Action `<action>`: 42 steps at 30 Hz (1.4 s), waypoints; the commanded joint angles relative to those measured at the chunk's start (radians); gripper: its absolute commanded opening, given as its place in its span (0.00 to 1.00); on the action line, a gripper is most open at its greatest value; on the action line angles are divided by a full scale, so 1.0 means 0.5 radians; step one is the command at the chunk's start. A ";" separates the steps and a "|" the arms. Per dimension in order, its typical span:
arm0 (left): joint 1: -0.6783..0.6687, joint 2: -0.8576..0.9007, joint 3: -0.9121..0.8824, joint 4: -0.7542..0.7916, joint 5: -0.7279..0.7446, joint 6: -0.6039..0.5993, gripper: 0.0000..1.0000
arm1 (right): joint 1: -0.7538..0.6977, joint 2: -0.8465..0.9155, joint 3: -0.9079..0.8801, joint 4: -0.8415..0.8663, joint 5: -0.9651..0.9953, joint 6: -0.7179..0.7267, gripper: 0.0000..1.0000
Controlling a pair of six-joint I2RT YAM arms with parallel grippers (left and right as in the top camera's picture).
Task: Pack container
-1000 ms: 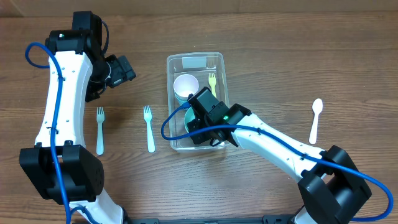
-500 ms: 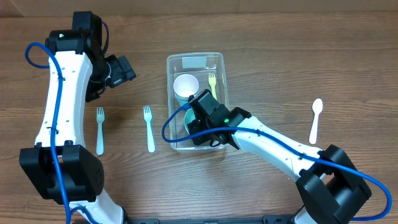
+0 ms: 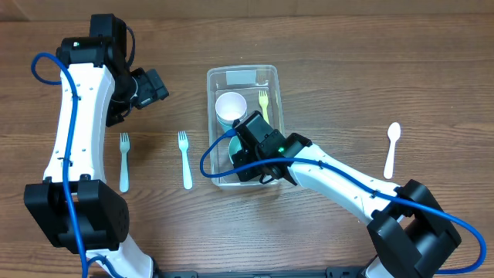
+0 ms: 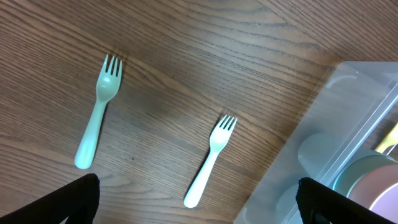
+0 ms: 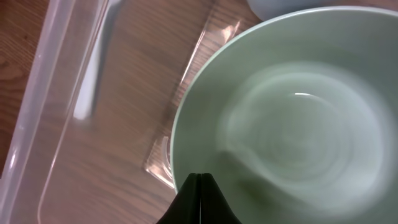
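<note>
While the pale green round bowl (image 5: 292,112) is held low inside the clear rectangular plastic container (image 3: 209,116), the step in hand is judged to be the setting-down of that bowl at the bin's near end. The container is found at the middle of the wooden counter (image 3: 347,69), its pale label at the far end. A white round cup (image 3: 230,106) and a small yellow-green plastic fork (image 3: 264,103) are already lodged in its far half.

The right tool (image 5: 199,186) is pressed together. In the right wrist view its tips are seen meeting the bowl's near rim, so the rim is taken to be pinched between them. Whether the bowl's base touches the container floor cannot be told. The left tool (image 3: 154,86) is spread wide and empty, and is held above the counter well left of the container.

A pale teal plastic fork (image 4: 99,112) and a second teal fork (image 4: 211,162) are seen on the counter left of the container. A white plastic spoon (image 3: 392,148) is seen well apart on the right.

A release is called for next. The tips should be parted and raised straight up, so that the bowl is neither dragged nor tipped against the cup. The loose cutlery is then to be fetched, the forks being better placed for the left arm
</note>
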 commanded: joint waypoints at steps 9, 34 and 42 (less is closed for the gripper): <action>-0.008 0.014 -0.014 -0.005 0.021 0.005 1.00 | 0.008 -0.034 -0.011 0.075 -0.175 -0.011 0.04; -0.008 0.014 -0.014 0.002 0.021 0.005 1.00 | -0.005 0.140 -0.011 0.109 0.085 -0.050 0.04; -0.008 0.014 -0.014 0.012 0.021 0.005 1.00 | -0.005 0.146 -0.010 0.172 -0.096 -0.053 0.04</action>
